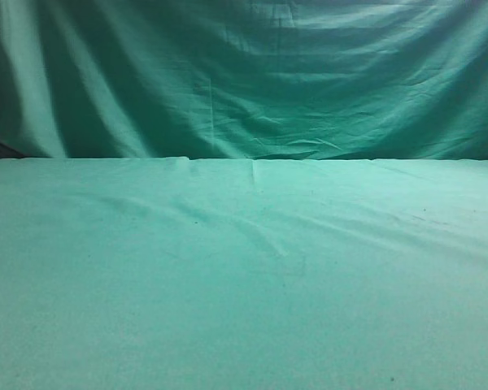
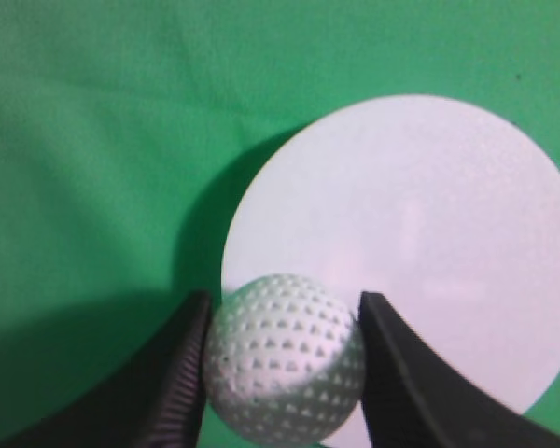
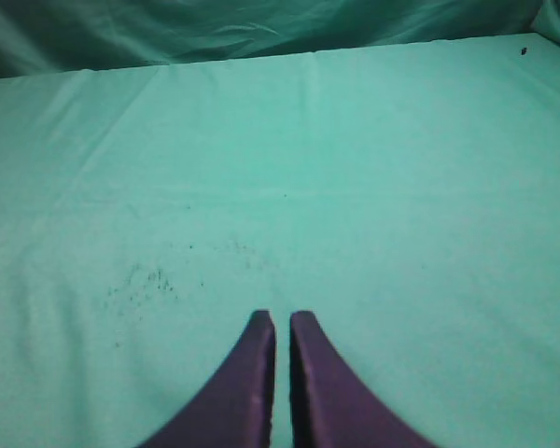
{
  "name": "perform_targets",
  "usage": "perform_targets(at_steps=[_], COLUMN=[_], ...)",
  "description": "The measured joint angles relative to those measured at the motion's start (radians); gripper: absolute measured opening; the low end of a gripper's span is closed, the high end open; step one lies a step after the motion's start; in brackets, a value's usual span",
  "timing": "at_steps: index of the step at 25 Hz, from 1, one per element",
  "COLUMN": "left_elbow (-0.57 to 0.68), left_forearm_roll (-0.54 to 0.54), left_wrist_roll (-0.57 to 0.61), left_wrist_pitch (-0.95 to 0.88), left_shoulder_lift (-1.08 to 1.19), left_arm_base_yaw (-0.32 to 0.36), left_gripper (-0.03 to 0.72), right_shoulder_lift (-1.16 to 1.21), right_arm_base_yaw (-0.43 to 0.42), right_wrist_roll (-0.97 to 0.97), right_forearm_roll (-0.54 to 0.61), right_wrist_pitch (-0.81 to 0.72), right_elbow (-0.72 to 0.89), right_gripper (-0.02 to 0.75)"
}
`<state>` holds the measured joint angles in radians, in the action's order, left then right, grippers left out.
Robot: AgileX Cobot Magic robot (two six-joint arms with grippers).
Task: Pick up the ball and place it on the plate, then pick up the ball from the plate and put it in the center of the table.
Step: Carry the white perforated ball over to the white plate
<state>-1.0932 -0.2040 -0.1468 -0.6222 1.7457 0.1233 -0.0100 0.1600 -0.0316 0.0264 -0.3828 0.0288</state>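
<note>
Left gripper [image 2: 282,369] jaws pinch the ball [image 2: 285,371] over the plate [image 2: 406,266] edge; release here may roll it onto the worktop [image 2: 93,168]. Right gripper [image 3: 281,350] jaws nearly pressed together, idle.

Ball [image 2: 285,359]: lowest part just above the left wrist view's bottom edge.
Plate [image 2: 420,243]: near-left rim hidden behind the ball; right edge cropped.
Left gripper [image 2: 282,364]: only two fingertips show.
Right gripper [image 3: 281,350]: base cropped.
</note>
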Motion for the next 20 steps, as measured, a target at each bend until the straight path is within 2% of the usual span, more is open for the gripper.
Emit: perform_targets(at_steps=[2, 4, 6, 8, 9, 12, 13, 16, 20], left_elbow=[0.000, 0.000, -0.002, -0.028, -0.053, -0.146, -0.182, -0.267, -0.312], left_forearm_roll=[0.000, 0.003, 0.020, 0.064, 0.094, 0.193, 0.227, 0.300, 0.322], left_wrist_roll=[0.000, 0.000, 0.000, 0.003, 0.017, 0.104, 0.140, 0.215, 0.245], left_wrist_pitch=[0.009, 0.017, 0.022, 0.001, -0.015, -0.071, -0.084, -0.123, -0.131], left_shoulder_lift=[0.006, 0.006, 0.006, 0.009, 0.009, 0.011, 0.011, 0.011, -0.033], left_arm_base_yaw=[0.000, 0.000, 0.000, 0.000, -0.003, -0.039, -0.057, -0.111, -0.187], left_gripper=[0.305, 0.394, 0.533, 0.631, 0.657, 0.643, 0.553, 0.360, 0.090], right_shoulder_lift=[0.000, 0.000, 0.000, 0.000, 0.000, 0.000, 0.000, 0.000, 0.000], right_arm_base_yaw=[0.000, 0.000, 0.000, 0.000, 0.000, 0.000, 0.000, 0.000, 0.000], right_wrist_roll=[0.000, 0.000, 0.000, 0.000, 0.000, 0.000, 0.000, 0.000, 0.000], right_forearm_roll=[0.000, 0.000, 0.000, 0.000, 0.000, 0.000, 0.000, 0.000, 0.000], right_wrist_pitch=[0.000, 0.000, 0.000, 0.000, 0.000, 0.000, 0.000, 0.000, 0.000], right_elbow=[0.000, 0.000, 0.000, 0.000, 0.000, 0.000, 0.000, 0.000, 0.000], right_gripper=[0.049, 0.049, 0.049, 0.049, 0.049, 0.049, 0.049, 0.049, 0.049])
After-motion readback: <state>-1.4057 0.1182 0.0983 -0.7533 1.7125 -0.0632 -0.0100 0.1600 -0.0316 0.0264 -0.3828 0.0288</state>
